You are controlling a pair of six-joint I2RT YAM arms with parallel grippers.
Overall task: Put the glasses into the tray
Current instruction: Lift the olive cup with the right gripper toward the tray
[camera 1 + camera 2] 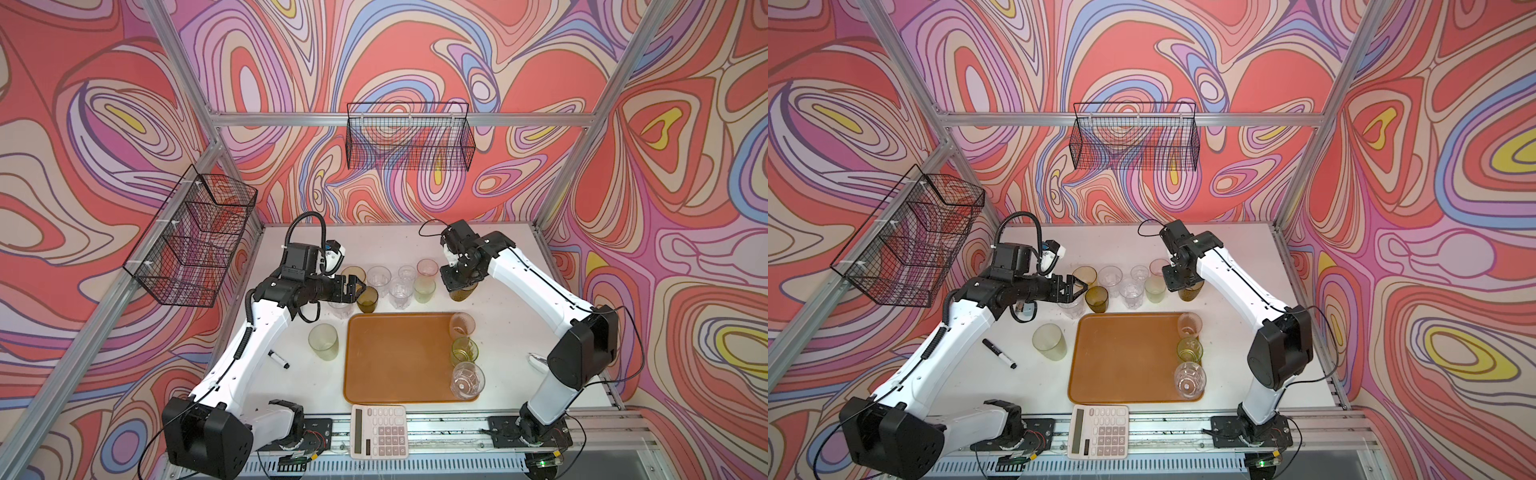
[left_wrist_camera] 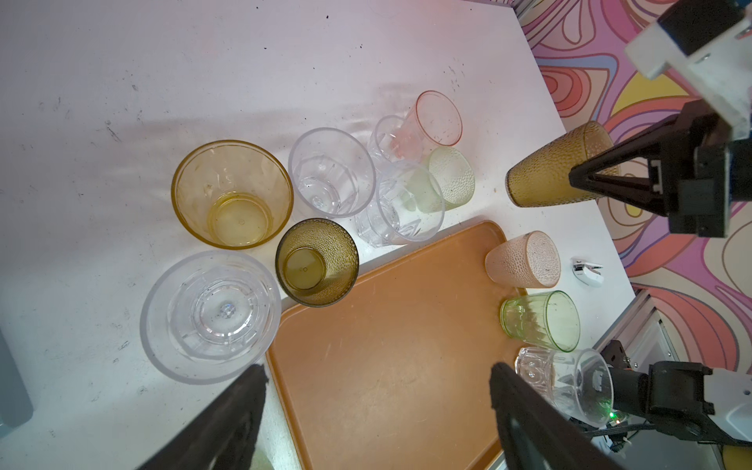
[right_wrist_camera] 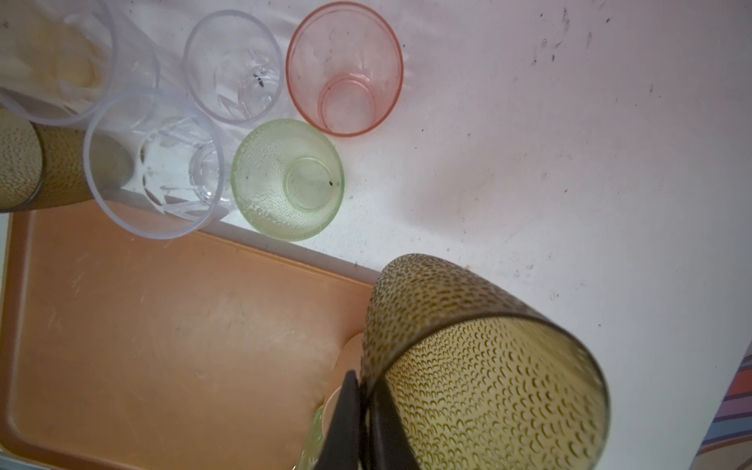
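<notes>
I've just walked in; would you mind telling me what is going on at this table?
The robot is tasked with putting glasses on the orange tray. The right claw is shut on the rim of a dimpled amber glass, tilted just beyond the tray's far right corner. The left claw is open, poised by an olive glass at the far left corner. A pink glass, a green glass and a clear glass already stand along the tray's right side; the other glasses wait on the table.

Thirteen glasses (image 1: 323, 340), one tray (image 1: 395, 361), one calculator (image 1: 379, 432)
</notes>
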